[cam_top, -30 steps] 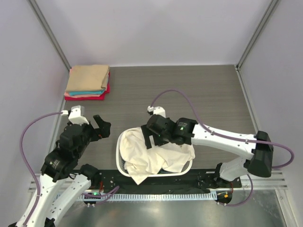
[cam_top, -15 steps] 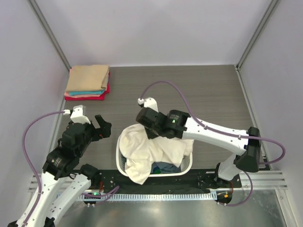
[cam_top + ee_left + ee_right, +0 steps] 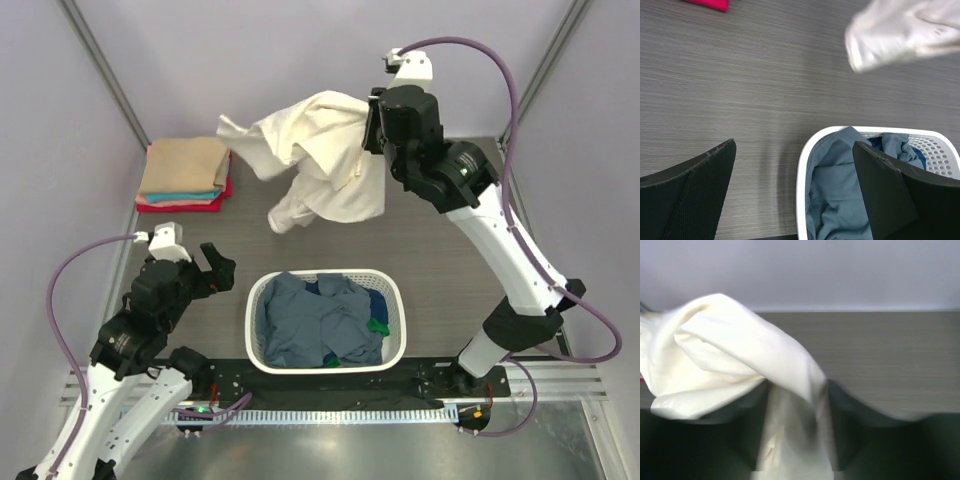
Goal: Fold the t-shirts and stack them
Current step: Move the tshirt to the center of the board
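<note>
Beyond the laundry basket [image 3: 325, 272], cream-white t-shirt [image 3: 320, 170] aloft

It hangs bunched, clamped in the right gripper [image 3: 369, 128]. Inside the basket lie dusty-blue shirts [image 3: 310, 320]. Far beyond its left side sits the folded stack [image 3: 185, 172]. Left of it, the left gripper [image 3: 212, 268] gapes empty.

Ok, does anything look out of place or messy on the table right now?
Only the cream-white shirt: it hangs bunched and twisted from the right gripper, in the air over the far table, not spread flat. The folded stack at the far-left corner looks tidy; the basket stands upright.
</note>
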Controlling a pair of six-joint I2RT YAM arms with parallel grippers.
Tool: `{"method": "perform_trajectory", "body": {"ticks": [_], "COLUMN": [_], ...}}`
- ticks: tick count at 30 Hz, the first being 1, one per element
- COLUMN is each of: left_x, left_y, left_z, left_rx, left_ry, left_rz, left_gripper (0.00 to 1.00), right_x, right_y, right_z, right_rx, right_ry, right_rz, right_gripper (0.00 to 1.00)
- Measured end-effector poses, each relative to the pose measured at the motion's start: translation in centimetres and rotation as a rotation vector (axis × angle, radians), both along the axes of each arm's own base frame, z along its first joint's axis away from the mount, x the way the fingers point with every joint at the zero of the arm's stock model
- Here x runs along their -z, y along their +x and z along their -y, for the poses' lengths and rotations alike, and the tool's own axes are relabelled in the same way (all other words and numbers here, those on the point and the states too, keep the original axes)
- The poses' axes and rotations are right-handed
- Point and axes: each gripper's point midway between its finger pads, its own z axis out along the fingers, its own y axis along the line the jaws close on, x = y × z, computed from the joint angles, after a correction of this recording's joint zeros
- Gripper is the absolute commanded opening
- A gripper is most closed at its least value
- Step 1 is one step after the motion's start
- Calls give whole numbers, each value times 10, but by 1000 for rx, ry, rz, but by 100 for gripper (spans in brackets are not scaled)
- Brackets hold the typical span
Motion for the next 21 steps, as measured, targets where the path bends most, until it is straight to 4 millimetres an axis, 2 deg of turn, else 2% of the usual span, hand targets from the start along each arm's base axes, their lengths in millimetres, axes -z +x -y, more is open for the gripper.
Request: {"method": "perform_trajectory", "body": {"ticks": [1,2,4,6,8,9,11,12,14,15,18,20,21], "left_x": [0,0,1,3,6,8,12,15,26,34,57,69,72], "left_y": [0,0,1,2,3,3,5,6,9,11,16,18,18], "left_z": [0,0,0,1,2,4,9,11,18,21,28,30,30], "left_rx": [0,0,0,2,5,14,33,42,67,78,96,101,101], "left_ry": [0,0,2,6,12,16,21,23,36,46,85,107,112], "left_rz": [0,-1,-5,-13,-27,-37,-61,-76,-129,-165,-269,-326,-338], "left_gripper": [100,100,100,100,100,100,100,100,100,99,100,100,100], "right_x": [20,46,109,196,270,306,345,353,349,335,310,304,308], "right_y": [12,27,47,60,50,36,7,-4,-16,-25,-44,-65,-77], "right_z": [14,25,38,52,68,77,88,89,88,88,88,92,92], "right_rx": [42,72,108,147,172,177,171,161,140,122,86,63,47], "right_ry": [-24,-51,-111,-187,-259,-292,-334,-333,-302,-249,-141,-75,-38], "right_rz": [-36,-80,-203,-382,-548,-637,-759,-786,-785,-753,-680,-662,-662], "right_gripper": [94,100,100,100,100,100,100,100,100,100,100,100,100]}}
